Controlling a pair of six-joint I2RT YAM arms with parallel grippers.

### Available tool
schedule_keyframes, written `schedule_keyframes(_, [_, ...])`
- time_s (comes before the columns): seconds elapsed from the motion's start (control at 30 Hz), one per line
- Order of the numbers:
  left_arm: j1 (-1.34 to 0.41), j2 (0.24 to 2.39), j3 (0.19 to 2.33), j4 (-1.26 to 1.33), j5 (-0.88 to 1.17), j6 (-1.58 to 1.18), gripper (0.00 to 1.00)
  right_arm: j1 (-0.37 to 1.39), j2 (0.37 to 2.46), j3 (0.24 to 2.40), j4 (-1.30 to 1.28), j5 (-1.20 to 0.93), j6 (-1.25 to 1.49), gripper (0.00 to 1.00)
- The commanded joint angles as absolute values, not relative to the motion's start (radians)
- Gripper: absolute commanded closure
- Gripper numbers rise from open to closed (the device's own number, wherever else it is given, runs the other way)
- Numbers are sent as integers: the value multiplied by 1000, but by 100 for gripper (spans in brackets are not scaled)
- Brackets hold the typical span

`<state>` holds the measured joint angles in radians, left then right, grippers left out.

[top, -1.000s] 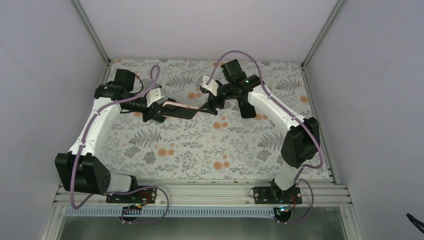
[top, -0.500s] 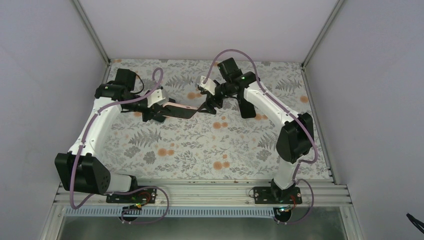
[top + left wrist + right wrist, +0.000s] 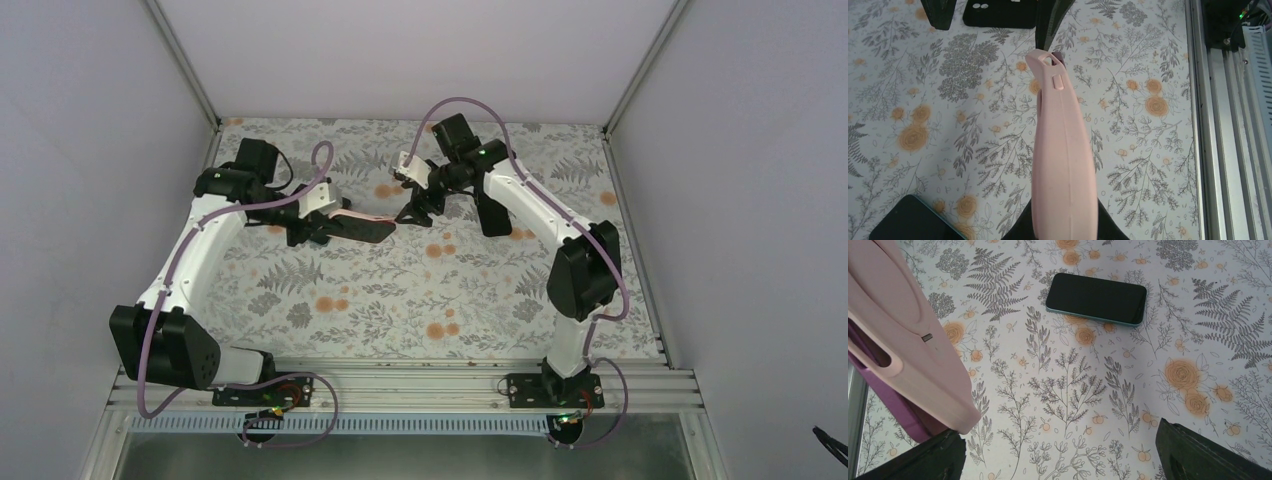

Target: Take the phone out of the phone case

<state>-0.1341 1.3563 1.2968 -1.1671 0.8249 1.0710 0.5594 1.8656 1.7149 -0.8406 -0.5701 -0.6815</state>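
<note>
My left gripper [image 3: 320, 226] is shut on a pink phone case [image 3: 356, 214] and holds it on edge above the table; the case fills the middle of the left wrist view [image 3: 1063, 150]. A purple phone [image 3: 883, 395] sits inside the case and shows along its open side. Its tip also shows at the case's far end [image 3: 1058, 54]. My right gripper [image 3: 413, 208] is open just past the case's free end. In the right wrist view the gripper [image 3: 1060, 455] is empty, and the case [image 3: 903, 325] ends beside its left finger [image 3: 913, 460].
A dark phone with a teal edge [image 3: 1096, 298] lies flat on the flowered table under the case. It also shows in the left wrist view [image 3: 910, 220]. A black case [image 3: 492, 212] lies by the right arm. A metal rail [image 3: 1228, 125] runs along the table's near edge.
The left gripper has shifted slightly right. The right gripper has shifted a little down and left, and the case's end now stands slightly apart from it.
</note>
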Motion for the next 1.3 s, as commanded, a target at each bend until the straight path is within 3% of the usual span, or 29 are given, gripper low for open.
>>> schedule_keyframes(0.0, [-175,1315,1327,-1272,971,1112,98,531,1893,1769,-734,-491,-681,4])
schedule_keyframes(0.57, [-231,1334,1342,-1140,1052,991,98,607,1827,1710,-662,-458,-619,3])
schedule_keyframes(0.73, [-275,1353,1357,-1141,1058,982,98,642,1811,1676,-555,-334,-561,2])
schedule_keyframes(0.87, [-293,1357,1377,-1174,1065,990,98,610,1862,1722,-531,-218,-539,1])
schedule_keyframes(1.27, [-298,1318,1378,-1213,1004,996,98,437,1935,1786,-534,-226,-556,0])
